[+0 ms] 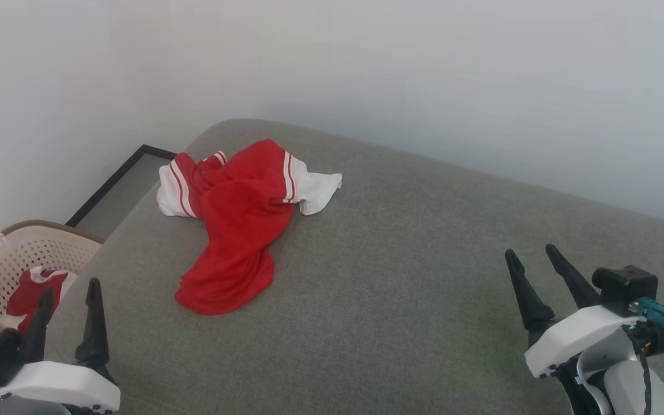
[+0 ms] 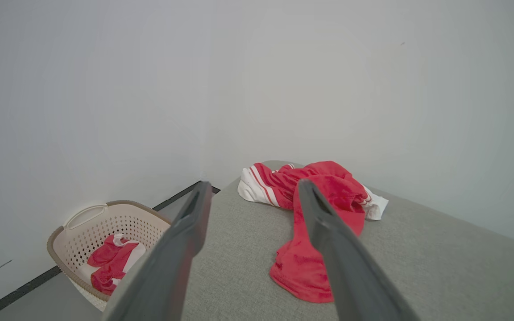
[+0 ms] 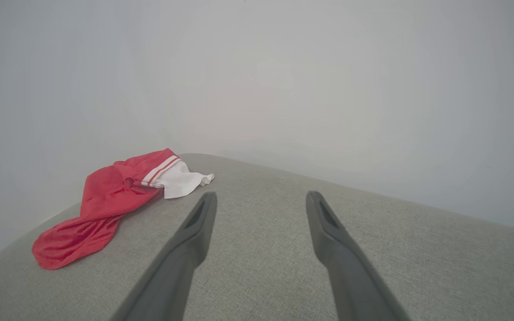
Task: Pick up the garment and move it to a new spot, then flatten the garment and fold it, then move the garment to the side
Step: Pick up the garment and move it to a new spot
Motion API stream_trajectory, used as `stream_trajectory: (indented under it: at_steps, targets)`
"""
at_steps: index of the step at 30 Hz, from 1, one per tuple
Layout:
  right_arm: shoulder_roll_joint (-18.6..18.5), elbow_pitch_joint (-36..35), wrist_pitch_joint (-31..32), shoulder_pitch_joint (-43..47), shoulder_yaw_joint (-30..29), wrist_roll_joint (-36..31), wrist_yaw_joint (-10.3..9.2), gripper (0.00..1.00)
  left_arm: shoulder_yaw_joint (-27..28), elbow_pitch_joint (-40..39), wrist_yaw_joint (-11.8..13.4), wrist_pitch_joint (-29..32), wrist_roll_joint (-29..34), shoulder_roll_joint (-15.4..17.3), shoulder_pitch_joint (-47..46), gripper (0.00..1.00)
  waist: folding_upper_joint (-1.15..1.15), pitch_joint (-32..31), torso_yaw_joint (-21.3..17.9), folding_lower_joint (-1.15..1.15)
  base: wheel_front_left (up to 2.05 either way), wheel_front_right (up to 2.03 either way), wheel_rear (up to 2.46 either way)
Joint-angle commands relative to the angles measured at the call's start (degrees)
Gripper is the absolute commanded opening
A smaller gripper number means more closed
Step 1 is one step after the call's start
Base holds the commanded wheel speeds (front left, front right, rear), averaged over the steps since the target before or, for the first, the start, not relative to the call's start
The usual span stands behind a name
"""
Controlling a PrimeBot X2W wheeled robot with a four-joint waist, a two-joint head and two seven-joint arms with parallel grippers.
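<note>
The garment (image 1: 234, 222) is a red jersey with white striped sleeves, lying crumpled near the far left corner of the grey cushioned surface (image 1: 401, 276). The left wrist view shows the garment (image 2: 328, 196) ahead, partly behind a finger; in the right wrist view the garment (image 3: 109, 200) lies off to the left. My left gripper (image 1: 70, 291) stands open at the lower left, well short of the cloth, with nothing between its fingers. At the lower right my right gripper (image 1: 534, 259) is open too and holds nothing, far from the jersey.
A beige perforated laundry basket (image 1: 3, 259) stands on the floor left of the surface, with more red-and-white cloth (image 1: 35, 291) inside. White walls close the back and left. A dark-edged floor strip (image 1: 119, 184) runs along the left wall.
</note>
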Motion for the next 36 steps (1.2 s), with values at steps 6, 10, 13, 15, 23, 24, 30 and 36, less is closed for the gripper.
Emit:
stream_trajectory:
  at_steps: [6,10,13,15,23,24,30,36]
  targets:
    - [-0.4,-0.8,-0.1,-0.8,-1.0,0.2,-0.01,1.0,-1.3,1.2,-0.3,1.5,-0.8,0.4,-3.7,1.0,0.0,2.1,-1.4,0.0,0.0,0.0,0.0]
    - [-0.8,-1.6,0.3,-1.5,-1.8,-0.1,-0.02,1.0,-2.6,3.3,-0.8,2.2,-0.6,1.1,-8.2,1.0,0.0,4.6,-3.5,0.0,0.0,0.0,0.0]
    - [-1.3,-2.8,0.7,-2.2,-2.0,-0.5,-0.02,1.0,-3.0,5.9,-1.1,2.4,-1.1,1.7,-12.5,1.0,0.0,7.0,-5.6,0.0,0.0,0.0,0.0]
    - [-1.7,-3.6,1.1,-2.7,-2.2,-0.6,-0.02,1.0,-3.2,8.1,-1.5,2.7,-1.4,2.5,-15.7,1.0,0.0,9.0,-7.2,0.0,0.0,0.0,0.0]
    - [-3.7,-7.8,1.9,-5.3,-3.9,-0.9,-0.02,1.0,-3.4,19.9,-2.5,4.0,-3.7,5.8,-30.4,1.0,0.0,18.6,-12.6,0.0,0.0,0.0,0.0]
    - [-3.9,-8.5,2.1,-5.8,-4.1,-0.9,-0.01,1.0,-3.3,21.7,-2.6,4.5,-4.1,6.4,-32.3,1.0,0.0,20.0,-13.2,0.0,0.0,0.0,0.0]
    - [-5.2,-11.0,2.6,-7.5,-5.1,-1.0,-0.02,1.0,-4.0,30.7,-2.9,7.9,-5.3,8.7,-41.1,1.0,0.0,26.5,-15.2,0.0,0.0,0.0,0.0]
    - [-6.3,-13.5,3.4,-8.8,-5.7,-1.0,-0.02,1.0,-5.1,43.2,-2.3,15.9,-6.4,10.0,-50.2,1.0,0.0,32.2,-16.0,0.0,0.0,0.0,0.0]
